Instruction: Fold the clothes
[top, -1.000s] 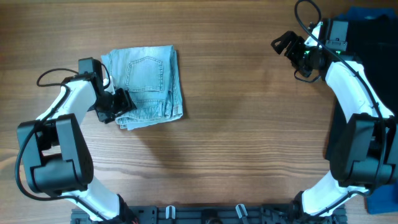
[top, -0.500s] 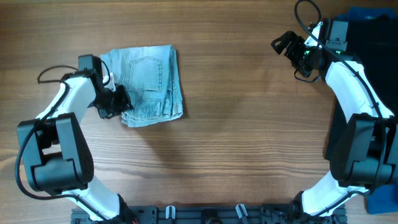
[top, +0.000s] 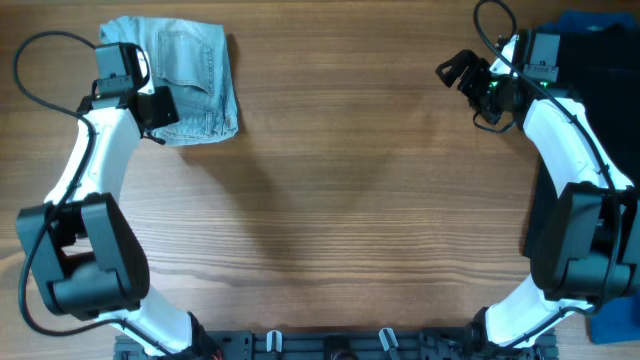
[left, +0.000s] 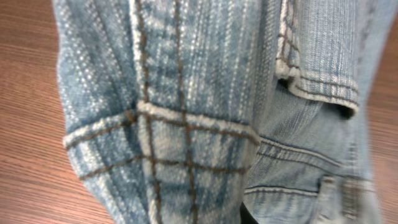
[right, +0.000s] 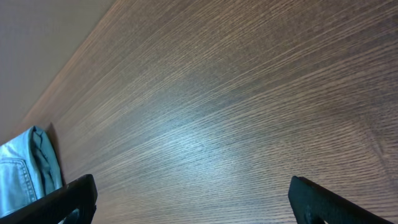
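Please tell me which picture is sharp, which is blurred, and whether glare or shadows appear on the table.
Overhead view: sharp and evenly lit, with faint soft shadows on the table. Left wrist view: the shorts fill the frame at close range, slightly blurred, stitching still visible. Right wrist view: a pale glare band crosses the wood; the far edge looks soft.

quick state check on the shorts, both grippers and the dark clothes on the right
denim shorts: folded into a compact stack, at the far left of the table
left gripper: shut on the shorts' near left edge
right gripper: open, holding nothing
black garment: lying at the right edge, untouched, fold unclear
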